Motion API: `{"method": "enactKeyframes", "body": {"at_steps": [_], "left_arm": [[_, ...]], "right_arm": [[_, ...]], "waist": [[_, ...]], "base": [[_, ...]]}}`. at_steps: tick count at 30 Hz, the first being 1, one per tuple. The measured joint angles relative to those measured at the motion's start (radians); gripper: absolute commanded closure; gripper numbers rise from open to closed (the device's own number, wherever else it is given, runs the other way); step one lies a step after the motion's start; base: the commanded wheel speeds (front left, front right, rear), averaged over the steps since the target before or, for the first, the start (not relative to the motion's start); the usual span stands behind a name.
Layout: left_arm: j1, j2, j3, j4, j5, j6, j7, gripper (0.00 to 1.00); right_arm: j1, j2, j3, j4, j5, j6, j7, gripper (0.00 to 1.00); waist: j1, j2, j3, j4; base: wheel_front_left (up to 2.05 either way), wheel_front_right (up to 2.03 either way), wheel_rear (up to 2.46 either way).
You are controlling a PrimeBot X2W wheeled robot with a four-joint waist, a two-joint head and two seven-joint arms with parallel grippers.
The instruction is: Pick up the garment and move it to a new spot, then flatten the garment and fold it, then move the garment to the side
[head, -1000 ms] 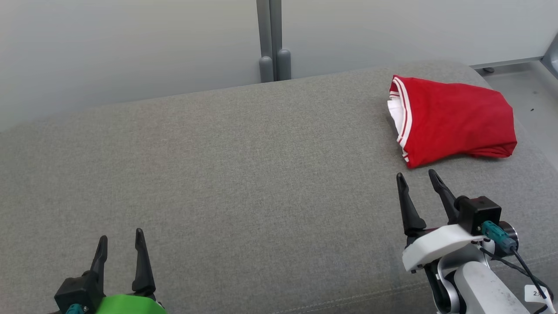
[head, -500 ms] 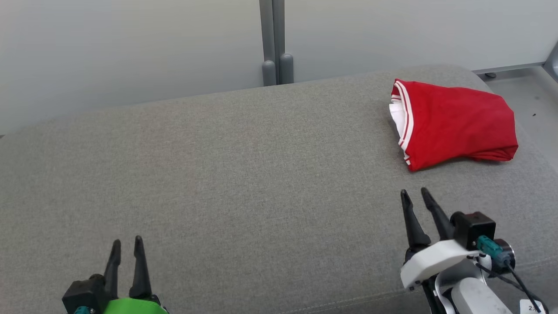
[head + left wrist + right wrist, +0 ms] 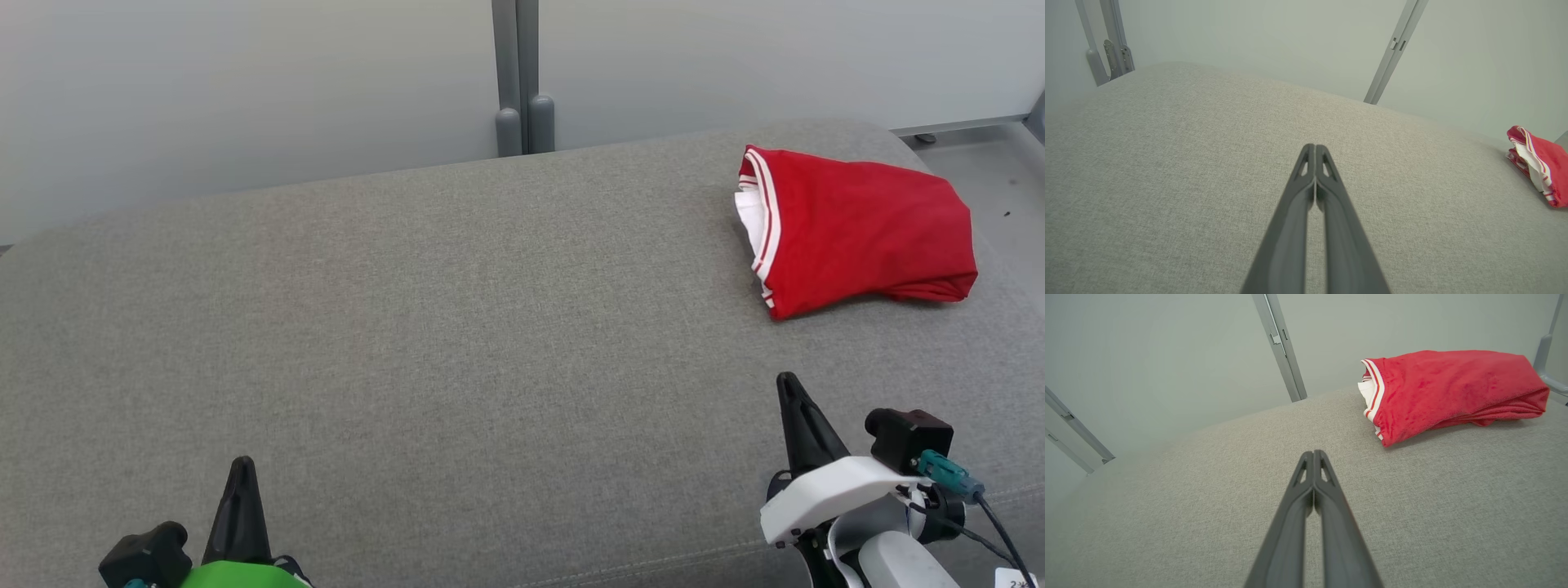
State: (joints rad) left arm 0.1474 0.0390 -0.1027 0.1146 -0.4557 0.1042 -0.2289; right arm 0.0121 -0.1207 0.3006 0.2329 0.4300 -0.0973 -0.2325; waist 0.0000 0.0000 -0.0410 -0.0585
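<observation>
Head view first: a second ago both claws had their fingers spread, half a second ago they were narrower, and now the left gripper [image 3: 242,467] and the right gripper [image 3: 789,385] are each pinched into a single dark spike with nothing in them. The whole picture has slid a little too, so that's the camera moving. The garment [image 3: 865,237] looks to be lying on the same patch of the grey cushion [image 3: 457,327], folded up at its far right end, red with white striped trim and a white inside showing at the end that faces left. The left gripper sits at the lower left pointing straight up the picture, its green cover cut off by the bottom edge and well apart from the garment. The right one sits at the lower right, leaning slightly left, with its white wrist shell and forearm running off the frame. It's near the garment but not touching, with bare cushion between them. In the left wrist view the two fingers [image 3: 1290,212] meet at the tips with only a thin slit lower down; whether they touch the cushion is hard to tell. The garment is at the right edge, partly cut off. In the right wrist view the fingers are pressed together the same way and the garment lies ahead to the upper right. What kind of clothing it is can't be made out.
</observation>
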Motion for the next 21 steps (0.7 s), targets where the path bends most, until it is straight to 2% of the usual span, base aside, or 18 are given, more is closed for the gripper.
{"method": "enactKeyframes", "body": {"at_steps": [4, 21], "left_arm": [[0.0, 0.0, 0.004, 0.0, -0.097, -0.009, 0.019, 1.0], [-0.016, 0.001, 0.032, 0.016, -0.295, -0.046, 0.073, 1.0]], "right_arm": [[0.0, 0.004, -0.022, -0.002, 0.092, 0.009, 0.016, 1.0], [-0.002, 0.018, -0.095, -0.004, 0.302, 0.046, 0.077, 1.0]], "waist": [[0.0, 0.0, 0.003, 0.003], [0.0, 0.0, 0.011, 0.014]], "base": [[0.0, 0.0, 0.0], [0.0, 0.0, 0.0]]}}
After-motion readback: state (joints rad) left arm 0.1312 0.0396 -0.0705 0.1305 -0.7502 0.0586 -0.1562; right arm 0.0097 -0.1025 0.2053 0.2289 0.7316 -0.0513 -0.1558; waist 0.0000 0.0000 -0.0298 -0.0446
